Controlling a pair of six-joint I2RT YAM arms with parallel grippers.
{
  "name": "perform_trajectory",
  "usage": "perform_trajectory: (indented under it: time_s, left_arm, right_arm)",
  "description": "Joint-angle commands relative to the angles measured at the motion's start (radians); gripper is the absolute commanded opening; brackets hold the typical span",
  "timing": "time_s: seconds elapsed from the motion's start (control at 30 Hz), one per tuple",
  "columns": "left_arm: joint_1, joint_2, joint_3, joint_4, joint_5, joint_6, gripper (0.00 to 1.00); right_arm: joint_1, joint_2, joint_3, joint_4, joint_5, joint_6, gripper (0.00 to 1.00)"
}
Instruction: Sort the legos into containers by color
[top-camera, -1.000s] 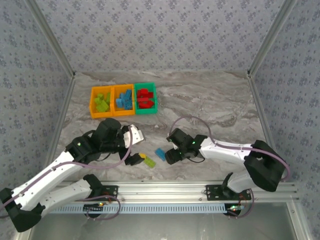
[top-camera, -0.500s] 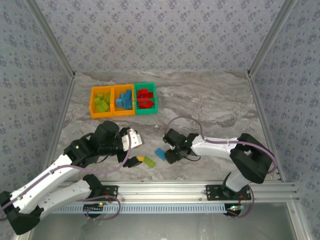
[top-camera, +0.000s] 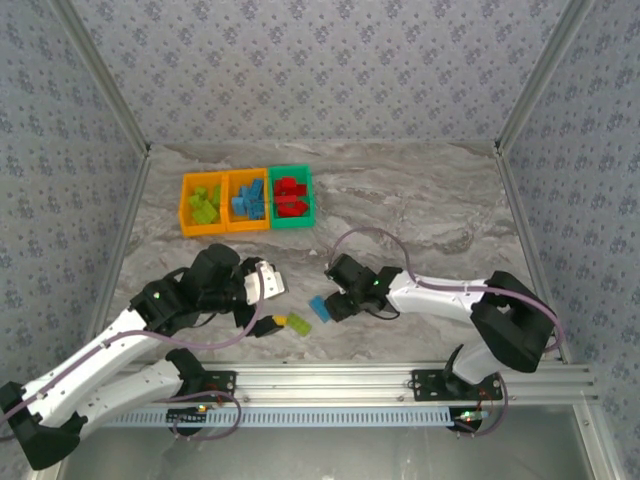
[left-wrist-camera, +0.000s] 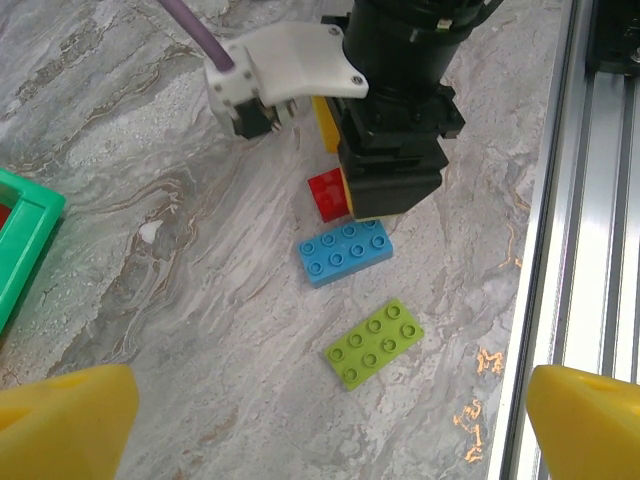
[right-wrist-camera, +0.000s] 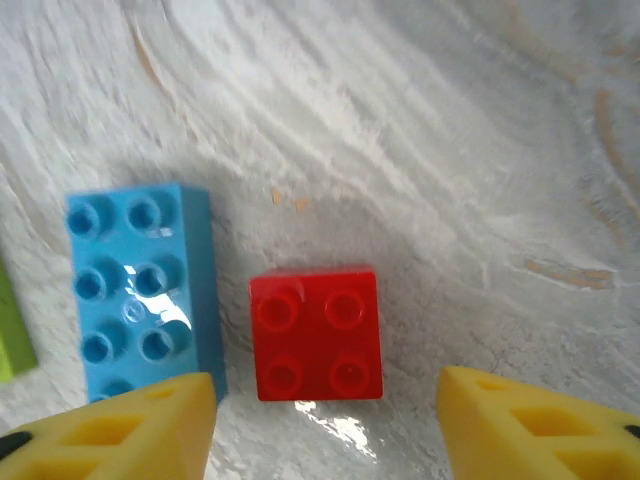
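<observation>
Three legos lie near the front rail: a lime green brick (left-wrist-camera: 375, 343) (top-camera: 298, 323), a blue brick (left-wrist-camera: 345, 252) (top-camera: 320, 308) (right-wrist-camera: 135, 285) and a small red brick (right-wrist-camera: 317, 335) (left-wrist-camera: 327, 193). My right gripper (right-wrist-camera: 325, 430) (top-camera: 336, 304) hangs open right over the red brick, one yellow finger on each side, neither touching it. My left gripper (left-wrist-camera: 325, 430) (top-camera: 280, 308) is wide open and empty, high above the table. The containers stand at the back left: an orange bin (top-camera: 183, 205) with green bricks, an orange bin (top-camera: 247, 228) with blue ones, a green bin (top-camera: 291, 224) with red ones.
The aluminium front rail (top-camera: 330, 378) (left-wrist-camera: 590, 200) runs close in front of the loose bricks. The blue brick lies right beside the red one, under the right gripper's left finger (right-wrist-camera: 120, 430). A corner of the green bin (left-wrist-camera: 20, 240) shows at the left wrist view's left edge.
The right gripper has slid a little left, toward the blue brick, and now stands over the red one. The left arm has shifted slightly toward the rail.
</observation>
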Motion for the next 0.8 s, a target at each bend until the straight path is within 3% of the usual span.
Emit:
perform_trajectory:
  time_s: [0.0, 0.4, 0.6, 0.77]
  left_arm:
    - [-0.005, -0.016, 0.001, 0.012, 0.02, 0.022, 0.99]
    - [-0.005, 0.007, 0.001, 0.003, 0.003, 0.016, 0.99]
    - [-0.004, 0.004, -0.001, 0.003, 0.013, 0.017, 0.99]
    - [-0.005, -0.001, -0.003, -0.002, 0.047, 0.032, 0.99]
  right_arm:
    - [-0.005, -0.002, -0.005, 0.014, 0.034, 0.001, 0.68]
    - [-0.014, 0.122, 0.057, 0.057, -0.018, 0.007, 0.65]
    - [-0.029, 0.175, 0.058, 0.049, -0.004, 0.019, 0.47]
    - [-0.031, 0.105, 0.037, 0.017, 0.025, 0.049, 0.36]
